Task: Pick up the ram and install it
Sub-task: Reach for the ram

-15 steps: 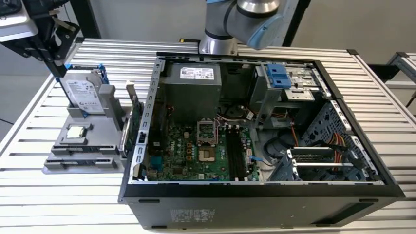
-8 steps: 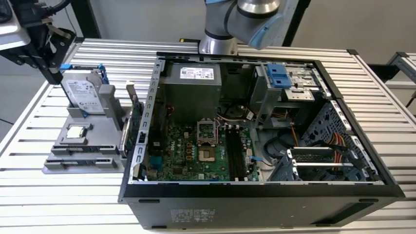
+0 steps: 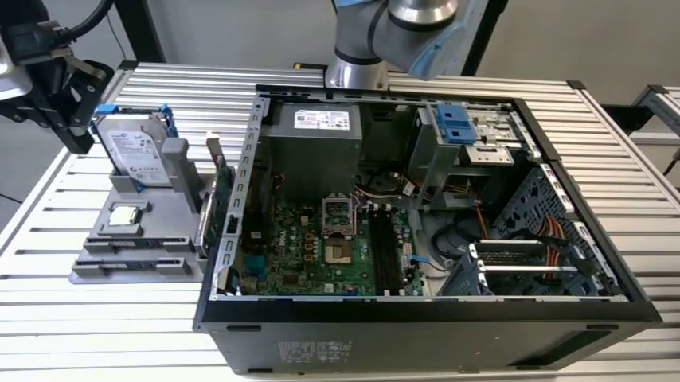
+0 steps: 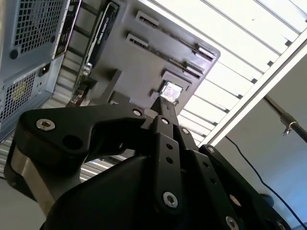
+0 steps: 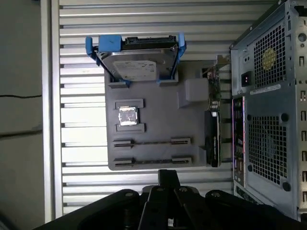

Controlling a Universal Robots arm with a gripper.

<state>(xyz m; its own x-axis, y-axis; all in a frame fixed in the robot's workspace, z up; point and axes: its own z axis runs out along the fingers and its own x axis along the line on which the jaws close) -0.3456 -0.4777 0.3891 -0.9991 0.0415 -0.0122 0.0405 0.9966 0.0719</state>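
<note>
Gripper [image 3: 76, 143] sits at the exterior view's left edge, up beside the hard drive [image 3: 138, 151] and clear of the tray [image 3: 159, 272]. In both wrist views the fingers [image 4: 163, 108] look pressed together at the tip with nothing between them. Ram [image 5: 151, 142] is on edge in a tray slot, just past the CPU [image 5: 128, 116], untouched and apart from the gripper. Green card [image 5: 212, 124] stands along the tray side nearest the PC case [image 3: 425, 318]. Black board slots [image 3: 388, 255] in the case are unfilled.
</note>
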